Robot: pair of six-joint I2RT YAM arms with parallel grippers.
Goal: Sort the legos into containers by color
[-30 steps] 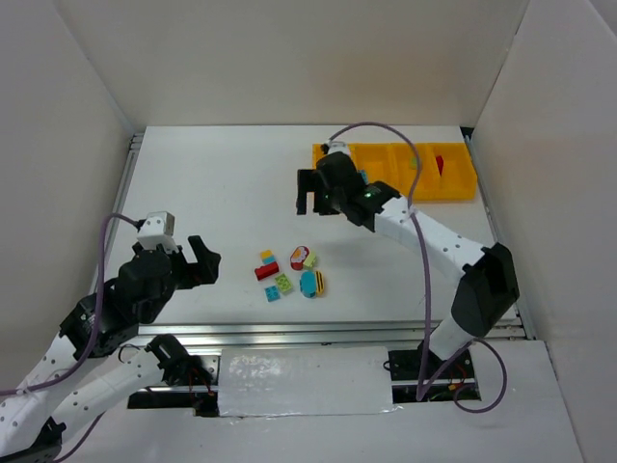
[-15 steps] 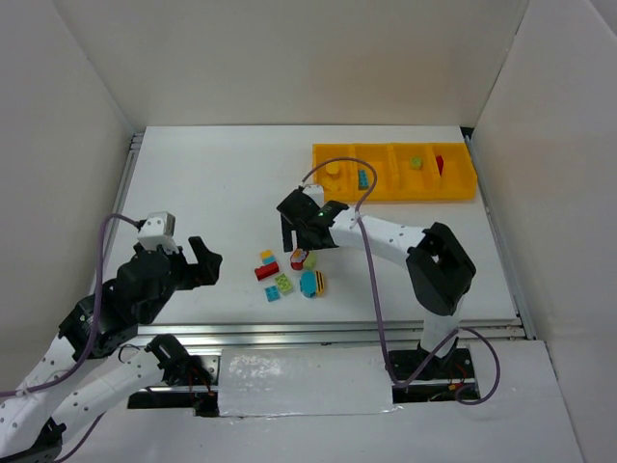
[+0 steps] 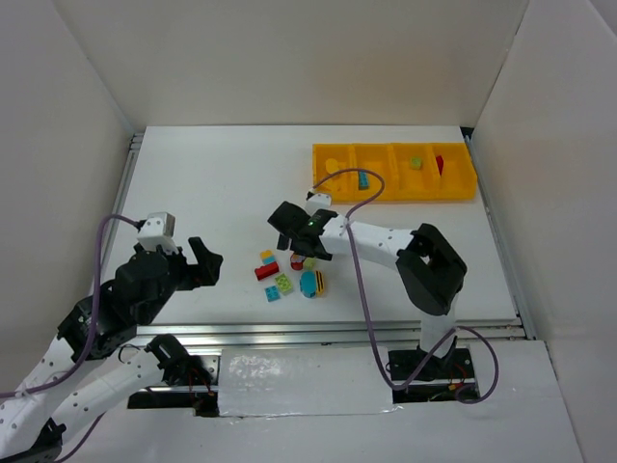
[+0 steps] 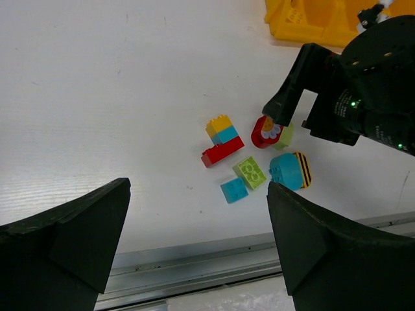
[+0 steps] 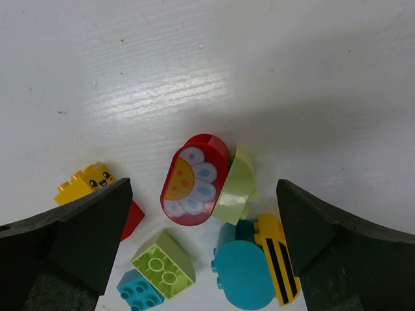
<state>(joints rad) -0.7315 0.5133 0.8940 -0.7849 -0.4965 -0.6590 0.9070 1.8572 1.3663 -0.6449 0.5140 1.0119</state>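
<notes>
The legos lie in a loose pile point(image 3: 289, 272) in the middle of the table. My right gripper point(image 3: 304, 249) hangs open just above it, fingers either side of a red rounded brick with a flower face point(image 5: 194, 180) and a light green rounded brick point(image 5: 235, 186) leaning on it, touching neither. Around them lie a blue rounded brick point(image 5: 243, 275), a yellow striped brick point(image 5: 277, 259), a green square brick point(image 5: 163, 264), a small blue brick point(image 5: 137, 291) and a yellow face brick point(image 5: 84, 183). My left gripper point(image 3: 204, 262) is open and empty, left of the pile.
The containers form one yellow tray point(image 3: 424, 193) at the back right, holding a blue brick point(image 3: 362, 179), a green brick point(image 3: 415, 162) and a red brick point(image 3: 440, 164). A purple cable point(image 3: 362, 280) loops from the right arm over the table. White walls enclose three sides.
My right arm has swung from beside the tray toward the near left and come down over the pile, jaws still open. The left arm has not moved.
</notes>
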